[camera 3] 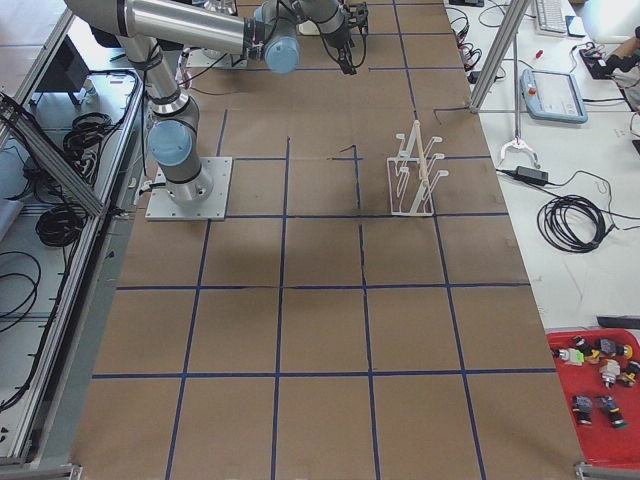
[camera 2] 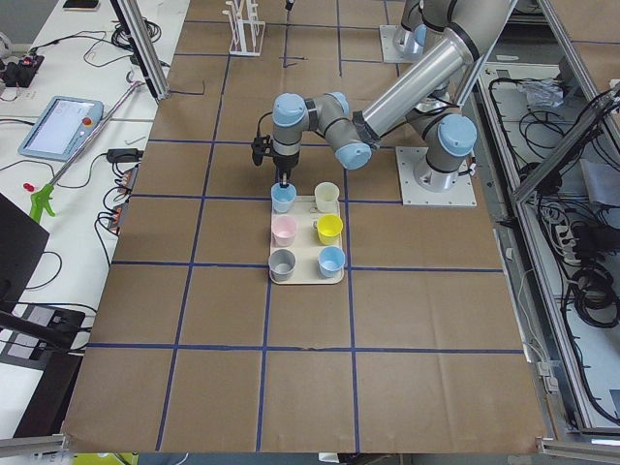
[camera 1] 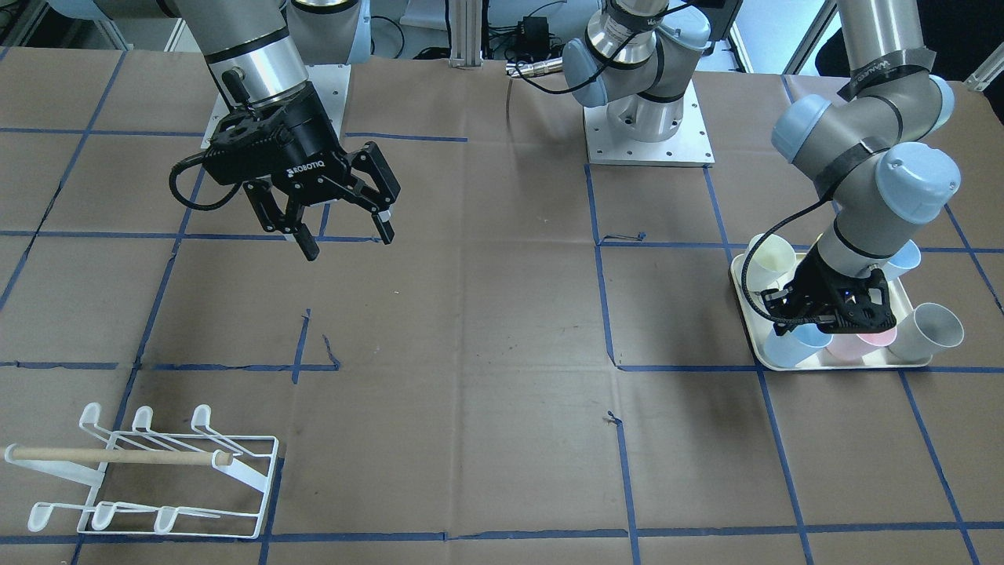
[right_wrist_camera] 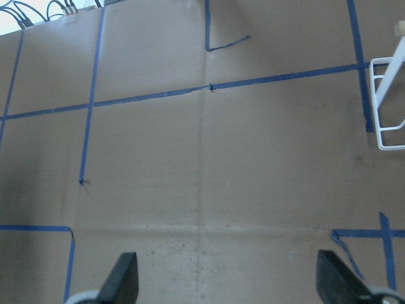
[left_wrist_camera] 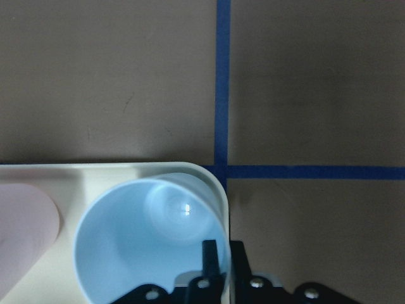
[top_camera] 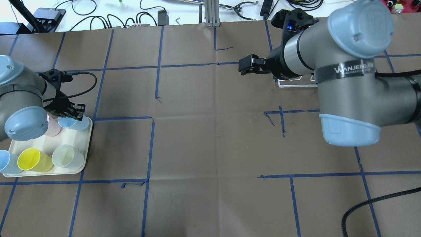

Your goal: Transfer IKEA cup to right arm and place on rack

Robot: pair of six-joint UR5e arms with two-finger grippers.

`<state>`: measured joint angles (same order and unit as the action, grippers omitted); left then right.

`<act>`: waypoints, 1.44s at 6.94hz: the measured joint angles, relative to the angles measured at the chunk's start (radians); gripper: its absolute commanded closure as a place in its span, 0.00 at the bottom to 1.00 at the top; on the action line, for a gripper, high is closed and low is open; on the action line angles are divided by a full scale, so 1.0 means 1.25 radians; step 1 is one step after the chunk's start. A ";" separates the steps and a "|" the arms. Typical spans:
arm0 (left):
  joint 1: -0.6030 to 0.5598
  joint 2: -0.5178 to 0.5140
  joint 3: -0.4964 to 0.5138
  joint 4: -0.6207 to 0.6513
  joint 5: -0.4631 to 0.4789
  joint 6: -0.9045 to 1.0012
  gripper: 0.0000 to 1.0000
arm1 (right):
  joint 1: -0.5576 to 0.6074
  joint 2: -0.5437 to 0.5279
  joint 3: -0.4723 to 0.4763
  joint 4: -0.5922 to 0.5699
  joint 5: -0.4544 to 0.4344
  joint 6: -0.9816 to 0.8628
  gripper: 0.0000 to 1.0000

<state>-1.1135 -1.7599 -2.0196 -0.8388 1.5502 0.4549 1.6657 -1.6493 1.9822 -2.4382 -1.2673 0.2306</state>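
Observation:
My left gripper reaches down over the cream tray. Its fingers pinch the rim of a light blue cup, one finger inside and one outside. The cup stands in the tray's far corner and also shows in the front view. My right gripper hangs open and empty above bare table, its fingertips spread wide. The white wire rack with a wooden dowel stands at the far right of the table, partly hidden behind my right arm in the overhead view.
The tray also holds a pink cup, a yellow cup, a pale grey cup and another blue cup. Brown paper with blue tape lines covers the table. Cables and tools lie along the far edge.

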 measured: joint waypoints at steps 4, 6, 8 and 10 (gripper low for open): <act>-0.025 0.043 0.212 -0.318 -0.011 -0.003 1.00 | 0.001 0.002 0.108 -0.345 0.087 0.307 0.00; -0.098 0.039 0.375 -0.499 -0.016 -0.016 1.00 | 0.001 0.005 0.154 -0.493 0.111 0.469 0.00; -0.155 0.038 0.432 -0.543 -0.098 -0.036 1.00 | 0.002 0.004 0.185 -0.611 0.115 0.628 0.00; -0.174 0.042 0.420 -0.489 -0.268 -0.029 1.00 | 0.002 0.005 0.198 -0.675 0.105 0.844 0.00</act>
<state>-1.3311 -1.7077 -1.4943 -1.4497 1.2148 0.4184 1.6678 -1.6427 2.2294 -3.2817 -1.1366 1.2850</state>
